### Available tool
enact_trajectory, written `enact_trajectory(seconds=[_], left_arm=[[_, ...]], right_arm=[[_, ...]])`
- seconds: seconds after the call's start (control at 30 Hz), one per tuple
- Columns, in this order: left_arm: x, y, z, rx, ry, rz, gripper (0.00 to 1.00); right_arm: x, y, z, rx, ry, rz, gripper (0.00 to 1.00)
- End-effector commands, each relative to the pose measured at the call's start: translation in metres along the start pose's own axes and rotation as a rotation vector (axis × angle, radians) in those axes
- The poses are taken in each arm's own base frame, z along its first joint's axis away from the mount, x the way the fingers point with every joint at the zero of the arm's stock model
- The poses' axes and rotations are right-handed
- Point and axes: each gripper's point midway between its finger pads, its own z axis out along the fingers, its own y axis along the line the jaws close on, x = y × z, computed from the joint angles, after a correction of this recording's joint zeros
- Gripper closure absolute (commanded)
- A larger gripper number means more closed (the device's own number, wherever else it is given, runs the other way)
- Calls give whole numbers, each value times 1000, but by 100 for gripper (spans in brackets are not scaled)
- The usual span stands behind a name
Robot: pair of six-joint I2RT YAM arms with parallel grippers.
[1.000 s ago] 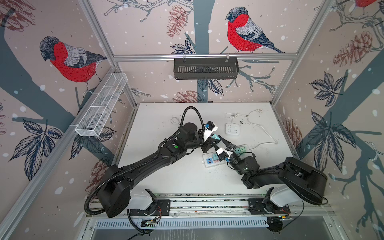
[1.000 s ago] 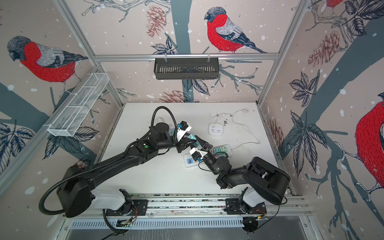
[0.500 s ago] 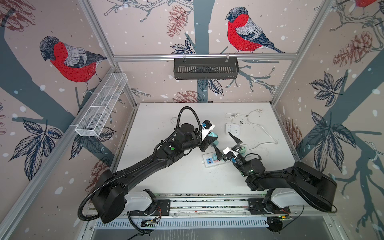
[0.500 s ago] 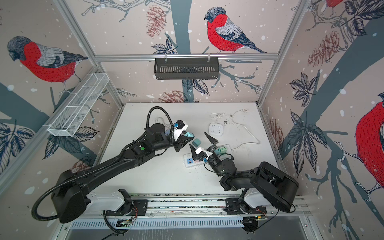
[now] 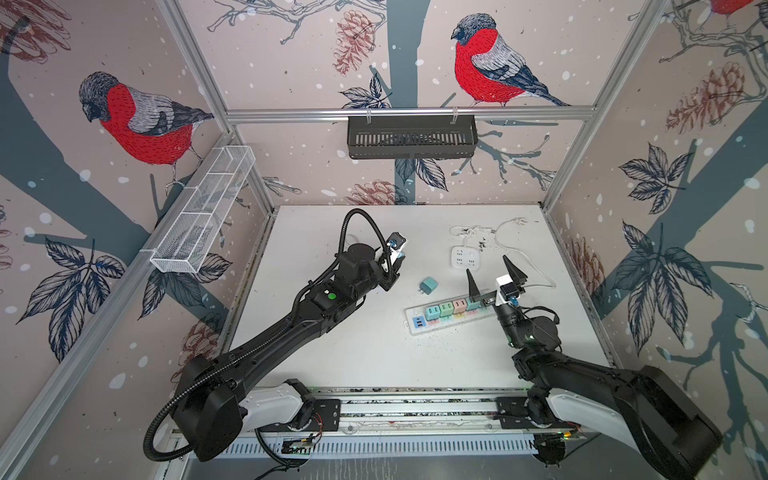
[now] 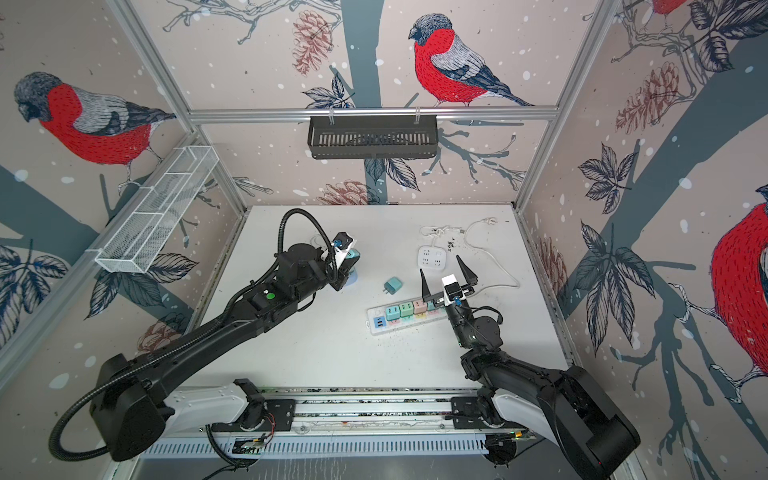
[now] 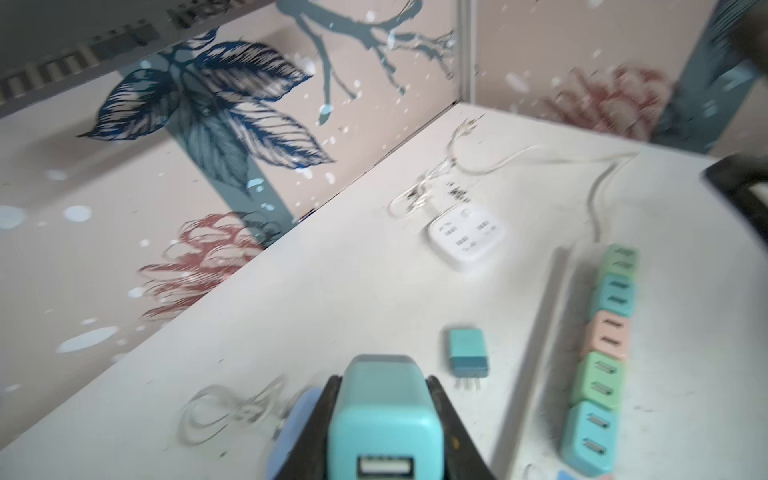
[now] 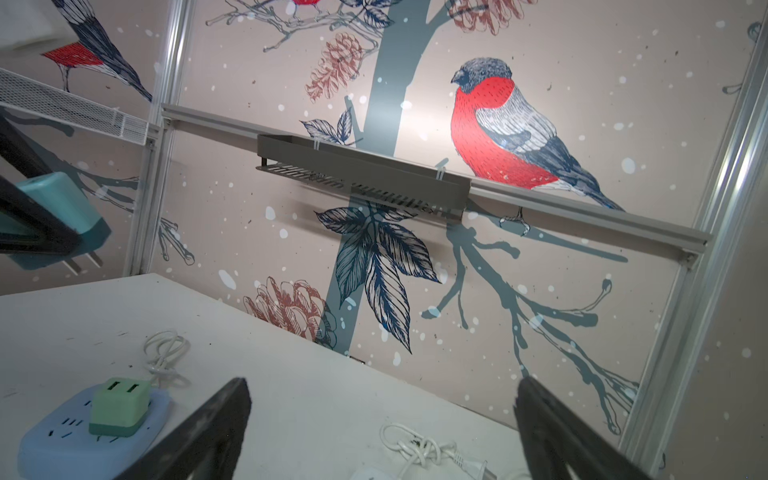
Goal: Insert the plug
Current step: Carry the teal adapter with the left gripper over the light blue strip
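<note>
The left gripper [image 6: 348,259] is closed on a teal plug [image 7: 386,419] and holds it in the air, clear of the table [image 5: 353,353]. That plug is not yet in a socket, so the insertion itself looks to be what is left. To its right, a loose plug [image 5: 428,286] lies on its side on the table, apart from everything. Further right, the strip [image 5: 415,326] already carries a row of coloured plugs. The white socket [image 5: 465,256] behind it is empty. The right gripper [image 5: 488,266] stands at the strip's far end with its fingers [image 8: 208,432] spread wide and nothing between them.

The top left view hides what lies under the left gripper. The right wrist view shows it: a blue socket [image 8: 50,432] with a green plug [image 8: 118,405] already seated. It also shows the held plug's prongs pointing down. Judging by the blue patch just behind the fingers in the left wrist view, the held plug hangs about over this socket. Whether the prongs line up with free slots I cannot tell.

The left wrist view counts five plugs on the strip. The top views show four, because a finger of the right gripper covers the end one.
</note>
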Motion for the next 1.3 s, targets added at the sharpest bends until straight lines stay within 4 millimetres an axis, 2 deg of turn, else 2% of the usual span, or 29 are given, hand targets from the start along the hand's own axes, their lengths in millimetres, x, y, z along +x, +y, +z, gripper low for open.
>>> enact_trajectory(seconds=[0.0,0.13,0.17,0.27,0.43,0.53,0.63,0.8,0.9,1.27], left_arm=[[33,34,-1,-170,198,144,100],[59,56,-3,-195,284,154,100],[67,53,-1,-184,297,197,100],[95,29,2,-55,302,389,100],[120,39,14,34,308,293,100],[138,43,22,80,373,284,100],[144,43,27,125,404,268,100],[144,44,37,227,367,254,100],[157,37,42,278,405,252,100],[164,39,58,321,397,238,100]], right_arm=[[9,-6,4,30,38,74,0],[13,-10,5,50,53,76,0],[13,-10,5,53,54,78,0],[13,-12,5,55,52,84,0],[14,-12,5,49,53,89,0],[15,-12,6,51,57,88,0],[16,-12,6,49,59,91,0],[17,-12,7,45,60,93,0],[17,-12,7,46,59,95,0],[19,-14,7,52,63,101,0]])
